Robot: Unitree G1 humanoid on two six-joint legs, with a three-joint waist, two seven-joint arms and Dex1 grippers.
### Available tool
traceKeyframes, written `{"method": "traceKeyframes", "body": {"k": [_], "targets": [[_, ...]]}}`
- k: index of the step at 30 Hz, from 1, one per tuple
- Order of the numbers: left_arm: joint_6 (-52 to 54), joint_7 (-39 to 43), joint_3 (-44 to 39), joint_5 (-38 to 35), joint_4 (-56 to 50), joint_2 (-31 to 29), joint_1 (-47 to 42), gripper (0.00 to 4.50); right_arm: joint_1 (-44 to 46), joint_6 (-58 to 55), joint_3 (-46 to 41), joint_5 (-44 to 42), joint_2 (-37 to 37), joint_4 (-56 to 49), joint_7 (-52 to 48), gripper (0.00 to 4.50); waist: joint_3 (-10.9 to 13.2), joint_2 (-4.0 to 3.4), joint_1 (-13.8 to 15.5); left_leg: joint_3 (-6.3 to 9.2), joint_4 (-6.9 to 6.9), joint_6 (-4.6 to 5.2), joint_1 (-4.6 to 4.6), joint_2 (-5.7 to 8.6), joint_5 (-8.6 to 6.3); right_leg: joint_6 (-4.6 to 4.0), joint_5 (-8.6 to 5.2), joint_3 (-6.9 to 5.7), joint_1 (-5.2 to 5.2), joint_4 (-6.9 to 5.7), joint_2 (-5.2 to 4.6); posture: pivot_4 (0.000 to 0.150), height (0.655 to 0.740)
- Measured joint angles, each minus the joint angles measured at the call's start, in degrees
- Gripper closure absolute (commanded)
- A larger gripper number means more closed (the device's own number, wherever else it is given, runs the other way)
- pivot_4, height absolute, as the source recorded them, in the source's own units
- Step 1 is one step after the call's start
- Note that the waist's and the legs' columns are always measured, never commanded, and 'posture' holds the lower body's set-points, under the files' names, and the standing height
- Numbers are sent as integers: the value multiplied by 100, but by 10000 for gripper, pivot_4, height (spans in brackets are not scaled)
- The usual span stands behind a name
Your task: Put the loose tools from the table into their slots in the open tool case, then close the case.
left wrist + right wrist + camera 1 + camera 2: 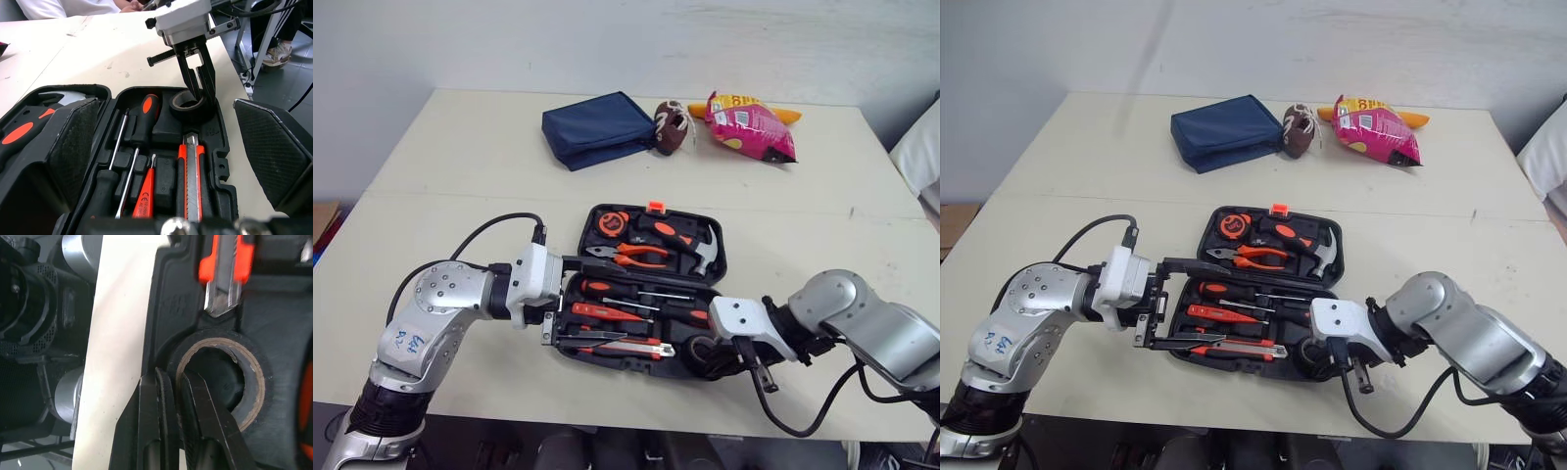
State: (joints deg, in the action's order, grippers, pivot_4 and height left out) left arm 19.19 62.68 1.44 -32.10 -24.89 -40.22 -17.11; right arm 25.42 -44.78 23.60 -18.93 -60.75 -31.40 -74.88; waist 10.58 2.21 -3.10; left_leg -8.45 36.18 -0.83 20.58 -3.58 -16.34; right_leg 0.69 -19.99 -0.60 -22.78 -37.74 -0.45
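The black tool case (pixel 590 221) lies open in the middle of the table. It holds an orange tape measure (pixel 612 223), pliers (pixel 636 257), a hammer (pixel 701 251), screwdrivers (pixel 607 313) and a utility knife (pixel 190 171). A roll of black tape (pixel 188 105) sits in the round slot at the case's front right corner. My right gripper (pixel 171 377) is shut on the roll's wall, one finger inside the ring and one outside. My left gripper (pixel 590 302) stands open at the case's left end, its pads (pixel 73 147) spread wide on either side of the tray.
At the table's far side lie a navy pouch (pixel 597 127), a small brown shoe (pixel 671 127) and a pink snack bag (pixel 751 127). A person's white sleeve (pixel 63 7) and shoe (pixel 276 51) show beyond the table in the left wrist view.
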Motion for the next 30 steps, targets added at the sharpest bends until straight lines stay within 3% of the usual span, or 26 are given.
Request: {"method": "traceKeyframes", "body": {"k": [5,8,12,21,24,29,30], "targets": [[0,-3,0,1,-42,0,8,0,-17,-51,-1,-34,-8,-6,40,44757,0,0,6,0,2,1,2,1,0,0,0,0,0,1,-1,1500,7400],[0,-3,0,1,-78,0,21,0,-54,-169,-180,-257,19,-7,33,32849,0,0,9,1,0,1,2,0,0,0,0,0,0,1,0,1500,7400],[0,-2,0,4,-106,-3,36,0,-197,-5,-446,-672,54,-47,-230,11805,1,-1,9,1,-1,1,2,0,-1,2,-1,0,0,3,0,1500,7400],[-24,59,-37,45,-85,-69,93,0,-622,499,-1579,-1630,232,129,-643,11805,0,3,5,2,-1,1,2,0,-1,2,-1,0,1,2,2,1500,7400],[-102,73,-44,71,42,-71,86,0,-946,949,-1747,-1741,907,428,-494,20022,0,7,4,2,1,0,1,0,-1,3,-1,0,3,1,4,1500,7400],[-188,133,-45,77,120,-56,89,0,-1363,2179,-1542,-1119,1512,1154,-406,44757,3,4,-4,-3,4,1,3,1,-1,8,1,3,2,2,2,1500,7400],[-194,157,-45,76,120,-56,95,0,-1376,2344,-1522,-1041,1556,1250,-413,44757,3,4,-4,-3,5,1,2,1,-1,8,1,2,2,1,2,1500,7400]]}}
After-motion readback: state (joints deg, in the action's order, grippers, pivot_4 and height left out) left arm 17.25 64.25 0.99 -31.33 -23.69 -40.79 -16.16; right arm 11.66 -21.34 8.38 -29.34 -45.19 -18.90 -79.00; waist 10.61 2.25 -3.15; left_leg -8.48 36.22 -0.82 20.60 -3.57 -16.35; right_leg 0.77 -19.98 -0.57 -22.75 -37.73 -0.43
